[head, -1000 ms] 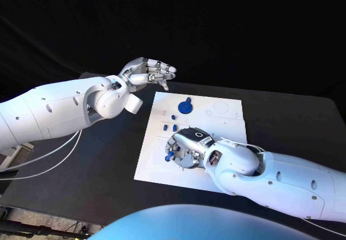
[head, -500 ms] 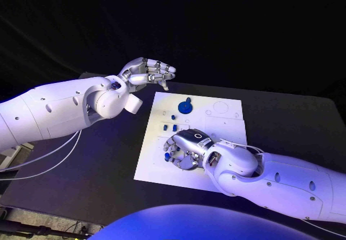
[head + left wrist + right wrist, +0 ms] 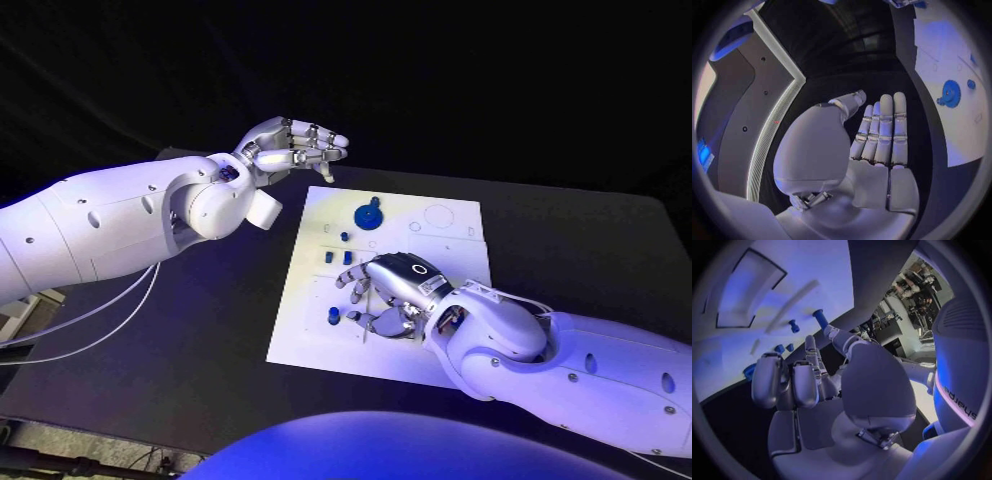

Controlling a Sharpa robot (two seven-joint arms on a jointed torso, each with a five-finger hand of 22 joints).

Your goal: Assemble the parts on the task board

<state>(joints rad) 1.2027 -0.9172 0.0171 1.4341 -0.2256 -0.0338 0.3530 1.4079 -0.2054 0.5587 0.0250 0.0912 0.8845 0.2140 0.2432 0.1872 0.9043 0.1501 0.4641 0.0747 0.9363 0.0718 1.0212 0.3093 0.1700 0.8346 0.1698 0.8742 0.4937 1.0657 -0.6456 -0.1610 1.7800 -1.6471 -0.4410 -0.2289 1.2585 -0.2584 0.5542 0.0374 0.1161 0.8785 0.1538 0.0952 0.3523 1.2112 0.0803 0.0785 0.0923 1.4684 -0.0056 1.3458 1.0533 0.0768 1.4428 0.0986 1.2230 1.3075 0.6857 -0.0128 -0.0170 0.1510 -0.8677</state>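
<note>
I see the gear [image 3: 371,215] seated at 12 o'clock on the board [image 3: 454,250], small pegs [image 3: 340,257] left loose w/ more to fit, R hand [image 3: 387,295] over them, fingers spread, gripping nothing, L hand [image 3: 296,145] raised, empty.

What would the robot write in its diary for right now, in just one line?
left hand: open, raised beyond white task board | right hand: over board, fingers spread, holding nothing | small blue peg: beside its fingers | blue round gear: on board
</note>
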